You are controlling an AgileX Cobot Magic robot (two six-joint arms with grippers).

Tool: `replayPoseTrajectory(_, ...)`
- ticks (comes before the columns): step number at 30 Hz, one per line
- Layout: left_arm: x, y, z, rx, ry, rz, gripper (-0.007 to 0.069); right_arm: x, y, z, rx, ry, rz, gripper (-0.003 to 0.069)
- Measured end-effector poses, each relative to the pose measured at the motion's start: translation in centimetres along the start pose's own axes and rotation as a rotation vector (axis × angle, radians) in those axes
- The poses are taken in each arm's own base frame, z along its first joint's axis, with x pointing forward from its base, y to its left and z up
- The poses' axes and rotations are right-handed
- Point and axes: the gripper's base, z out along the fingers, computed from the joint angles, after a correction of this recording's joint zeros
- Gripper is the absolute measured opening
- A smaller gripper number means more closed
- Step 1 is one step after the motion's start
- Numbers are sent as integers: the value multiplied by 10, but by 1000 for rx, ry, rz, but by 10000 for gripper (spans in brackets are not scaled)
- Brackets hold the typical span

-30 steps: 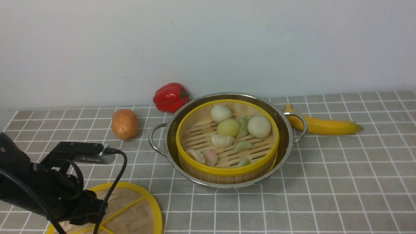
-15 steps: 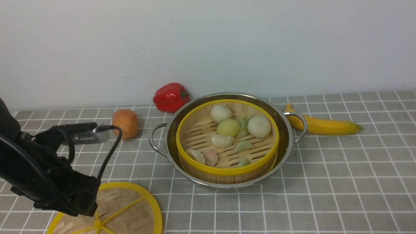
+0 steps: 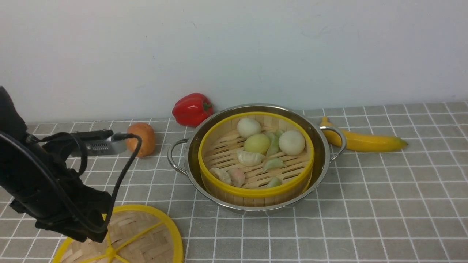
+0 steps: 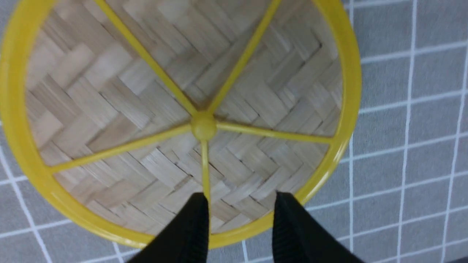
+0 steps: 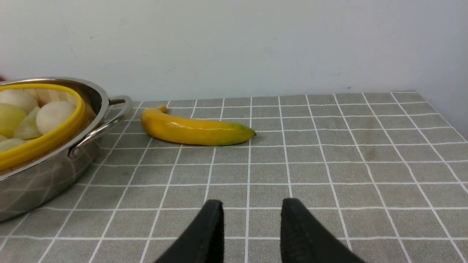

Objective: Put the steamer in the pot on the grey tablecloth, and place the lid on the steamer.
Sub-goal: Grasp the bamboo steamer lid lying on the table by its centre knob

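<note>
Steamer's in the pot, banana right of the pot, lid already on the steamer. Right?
No. The lid is not on the steamer; it lies on the grey tablecloth at the near left, below the left tool. The front view shows it. The steamer is in the pot and the banana is right of the pot.

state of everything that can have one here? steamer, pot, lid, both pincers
steamer: seated in the pot, uncovered, food inside
pot: upright on the grey tablecloth, steamer in it
lid: lying flat on the grey tablecloth, not on the steamer
left pincer: open above the lid, gripping nothing
right pincer: open, empty, over the grey tablecloth
</note>
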Motion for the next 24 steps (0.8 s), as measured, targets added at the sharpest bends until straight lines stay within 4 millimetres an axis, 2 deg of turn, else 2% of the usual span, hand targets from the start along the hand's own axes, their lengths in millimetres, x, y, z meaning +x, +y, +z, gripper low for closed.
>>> replayPoseTrajectory(6,-2,-9,8,-90,57,16,239,0,0,0,0,0,0,240)
replayPoseTrajectory(12,-9,4,28,-187,151,-32,240,0,0,0,0,0,1,240)
replayPoseTrajectory(18,-13,3,40,-149,187,-63,240,0,0,0,0,0,1,240)
replayPoseTrajectory(24,-14,1,42,-121,191,-77,239,0,0,0,0,0,1,240)
